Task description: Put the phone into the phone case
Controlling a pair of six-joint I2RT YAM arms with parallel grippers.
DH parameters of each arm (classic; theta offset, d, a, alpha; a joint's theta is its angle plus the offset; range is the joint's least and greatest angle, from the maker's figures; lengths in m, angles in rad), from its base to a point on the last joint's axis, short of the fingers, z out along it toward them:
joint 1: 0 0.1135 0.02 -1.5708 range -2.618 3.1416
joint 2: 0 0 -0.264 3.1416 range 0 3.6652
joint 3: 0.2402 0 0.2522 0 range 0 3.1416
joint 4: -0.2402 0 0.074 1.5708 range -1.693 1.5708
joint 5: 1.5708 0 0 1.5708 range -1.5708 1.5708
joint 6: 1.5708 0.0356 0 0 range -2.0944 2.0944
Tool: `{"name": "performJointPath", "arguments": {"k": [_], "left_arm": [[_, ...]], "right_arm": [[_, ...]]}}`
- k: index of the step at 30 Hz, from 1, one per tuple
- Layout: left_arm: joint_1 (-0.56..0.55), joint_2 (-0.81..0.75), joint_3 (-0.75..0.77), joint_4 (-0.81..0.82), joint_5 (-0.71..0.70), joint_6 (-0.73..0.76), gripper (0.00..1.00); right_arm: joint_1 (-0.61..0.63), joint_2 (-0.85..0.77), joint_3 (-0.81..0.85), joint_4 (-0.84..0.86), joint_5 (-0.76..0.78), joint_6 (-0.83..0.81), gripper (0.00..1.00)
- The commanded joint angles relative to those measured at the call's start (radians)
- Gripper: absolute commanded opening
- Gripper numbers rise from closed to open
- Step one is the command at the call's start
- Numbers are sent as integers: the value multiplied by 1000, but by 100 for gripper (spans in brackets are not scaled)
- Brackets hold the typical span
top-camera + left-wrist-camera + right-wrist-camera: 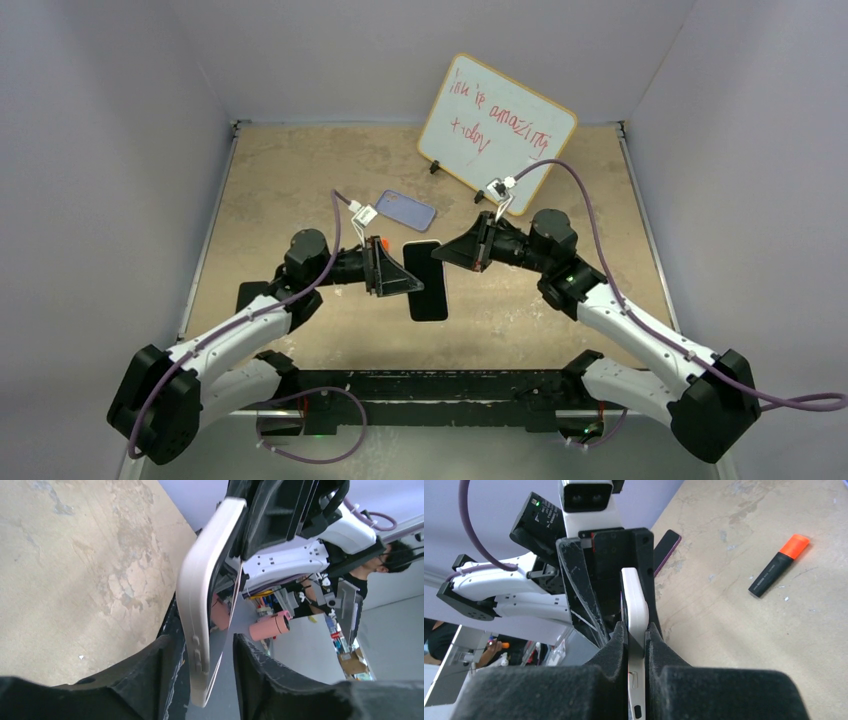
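Looks like a robotics lab: test table (300,180) boxed in by plain lavender panels (100,150), two cabled robot arms (230,335) bolted on, handwritten whiteboard (497,120) behind, cluttered workbench (305,650) and a person (395,560) beyond.

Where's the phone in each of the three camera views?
Top external: the phone sits at centre, black screen facing the camera.
Left wrist: the phone is edge-on at centre, pale side showing.
Right wrist: the phone is edge-on, low centre, pinched in the right claw.
Shared landmark: the tan table, on the left in left wrist, right in right wrist.
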Motion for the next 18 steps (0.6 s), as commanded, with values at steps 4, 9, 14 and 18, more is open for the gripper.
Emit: {"name": "performJointPath", "arguments": {"k": [4, 9, 14, 18], "left_arm": [[7, 2, 24, 157, -84, -74, 49], [10, 49, -9, 272, -44, -122, 2], [10, 35, -24, 328, 21, -129, 0], [10, 12, -22, 319, 46, -116, 0]], "right_arm": [[5, 11, -11, 201, -80, 71, 0], [4, -2, -40, 218, -79, 91, 0], [3, -36, 43, 59, -100, -4, 49], [3, -13, 108, -45, -98, -70, 63]]}}
